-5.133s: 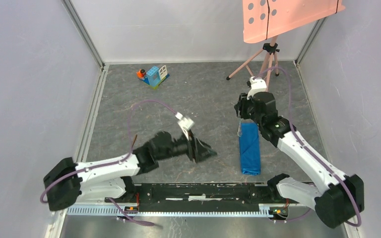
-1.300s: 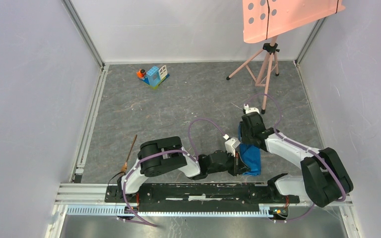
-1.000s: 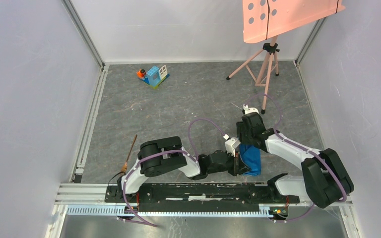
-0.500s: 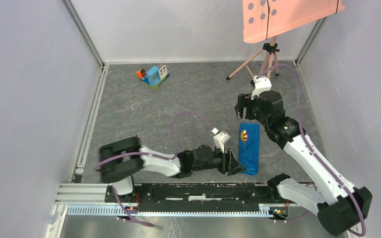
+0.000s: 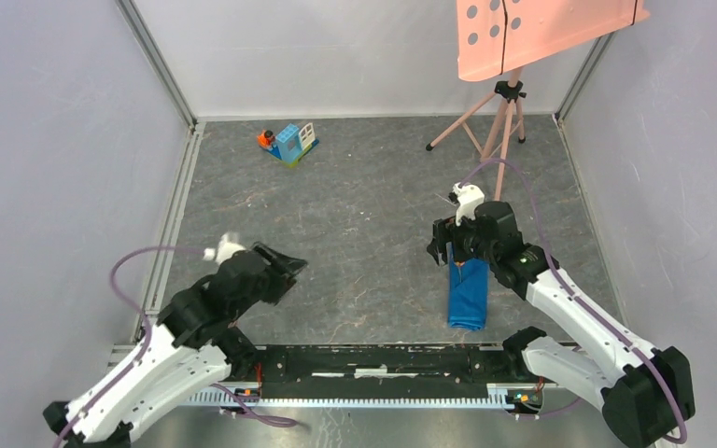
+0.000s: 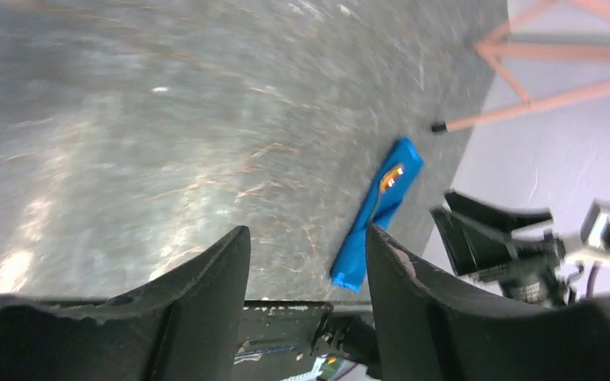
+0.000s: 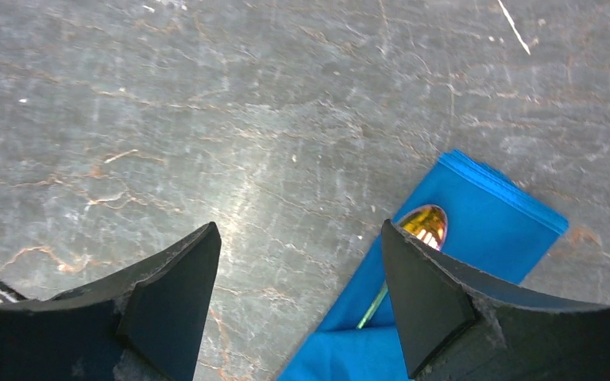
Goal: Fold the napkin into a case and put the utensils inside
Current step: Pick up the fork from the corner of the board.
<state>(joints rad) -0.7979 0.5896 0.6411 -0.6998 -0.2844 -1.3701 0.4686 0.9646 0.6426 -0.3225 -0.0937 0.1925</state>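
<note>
At the near edge, the black mounting rail point(image 5: 373, 359) carries both arm bases. The left gripper point(image 6: 308, 242) is held over the grey marbled table surface point(image 5: 355, 205) on the left side, well apart from the work; its jaws stand apart and nothing is seen between them. Right of centre, the bright blue cloth napkin point(image 5: 468, 297) lies flat as a narrow oblong case, its length running from near to far. A small golden-copper metal spoon point(image 7: 422, 223) rests on the far end of the case, bowl uppermost. The thin handle runs toward the near end, and whether it is tucked under a layer cannot be told. The fork is not made out in any view. The right gripper point(image 7: 298, 238) hangs over the far end of the case with its jaws spread and empty, touching neither cloth nor spoon. The cloth is judged light, soft and limp, so the stacked layers are likely to shift if dragged; it should be taken at the layered far edge and lifted only slightly. The spoon is judged stiff, smooth and prone to slipping, so it should be pinched across the handle. Farther back stand a small blue-and-white toy block house point(image 5: 294, 142) and a pink tripod point(image 5: 497, 121) bearing a pink perforated board point(image 5: 541, 33).
</note>
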